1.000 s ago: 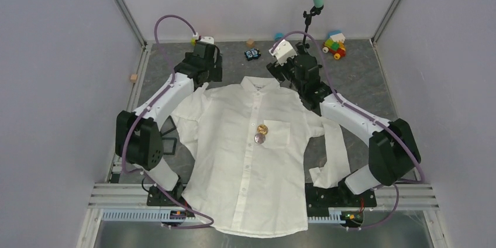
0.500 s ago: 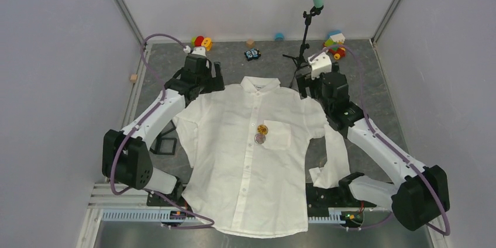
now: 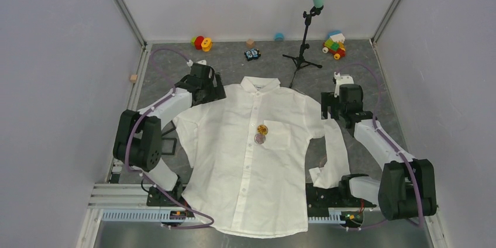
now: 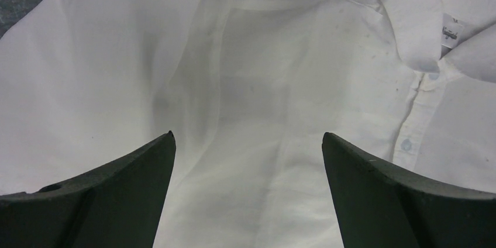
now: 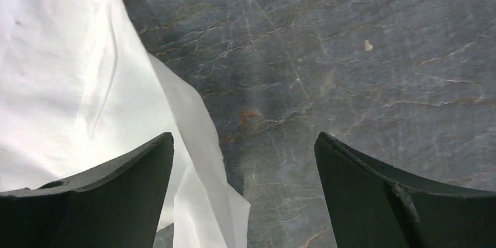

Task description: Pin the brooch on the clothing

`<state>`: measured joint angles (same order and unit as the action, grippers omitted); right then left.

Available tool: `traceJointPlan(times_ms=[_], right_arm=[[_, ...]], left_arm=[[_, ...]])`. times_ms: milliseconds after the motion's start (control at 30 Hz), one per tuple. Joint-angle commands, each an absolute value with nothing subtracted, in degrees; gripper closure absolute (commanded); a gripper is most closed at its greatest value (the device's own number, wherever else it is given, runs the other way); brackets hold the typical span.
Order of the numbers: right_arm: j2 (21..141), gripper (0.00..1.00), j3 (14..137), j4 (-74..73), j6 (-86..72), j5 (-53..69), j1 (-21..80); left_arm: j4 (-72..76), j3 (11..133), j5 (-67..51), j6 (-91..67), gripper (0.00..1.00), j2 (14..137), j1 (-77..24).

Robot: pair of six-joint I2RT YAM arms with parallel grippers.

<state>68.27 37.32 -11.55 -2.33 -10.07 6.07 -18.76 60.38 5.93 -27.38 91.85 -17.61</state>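
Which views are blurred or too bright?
Top view: sharp, even light, but the white shirt looks nearly washed out. Left wrist view: slightly soft, faint grey shadow on the shirt. Right wrist view: table clear, dark shadow beside the shirt.

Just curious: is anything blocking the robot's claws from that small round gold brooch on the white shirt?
Nothing visible. The left gripper and right gripper stand open at the white button-up shirt's shoulders; only flat fabric separates them from the small round gold brooch.

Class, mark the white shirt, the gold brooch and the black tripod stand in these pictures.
white shirt (image 3: 234, 166), top view, front panel below the pocket.
gold brooch (image 3: 262, 129), top view, its round face.
black tripod stand (image 3: 304, 40), top view, its upright pole.
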Motion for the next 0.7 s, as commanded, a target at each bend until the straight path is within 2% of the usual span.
traceJointPlan(times_ms=[0, 133, 200, 267, 333, 400, 467, 667], right_arm=[[68.64, 0.06, 35.90, -8.14, -3.33, -3.61, 5.36], [70.47, 0.12, 35.60, -7.42, -3.71, -2.68, 5.12], [71.23, 0.19, 35.34, -6.85, -3.78, -3.06, 4.83], [72.31, 0.33, 35.38, -6.38, -3.94, -3.33, 4.34], [73.88, 0.54, 35.73, -6.01, -4.38, -3.57, 3.82], [75.41, 0.81, 36.28, -5.17, -4.67, -3.93, 3.46], [77.36, 1.00, 37.52, -4.59, -4.71, -4.94, 3.16], [84.99, 1.00, 43.06, -3.16, -4.37, -8.59, 2.24]], left_arm=[[-15.34, 59.81, 8.26, -29.52, 0.00, 94.12, -16.71], [-14.43, 58.45, 8.75, -30.31, 0.00, 94.75, -16.01], [-13.49, 57.63, 9.25, -30.61, 0.00, 94.75, -15.79], [-13.03, 57.26, 9.20, -30.98, 0.00, 95.56, -15.20], [-12.76, 57.46, 8.33, -31.39, 0.00, 96.88, -14.32], [-12.04, 57.57, 8.01, -31.48, 0.00, 97.98, -13.67], [-11.18, 57.90, 7.83, -31.74, 0.00, 99.12, -12.90], [-11.38, 62.43, 6.54, -32.30, 0.00, 104.95, -11.05]])
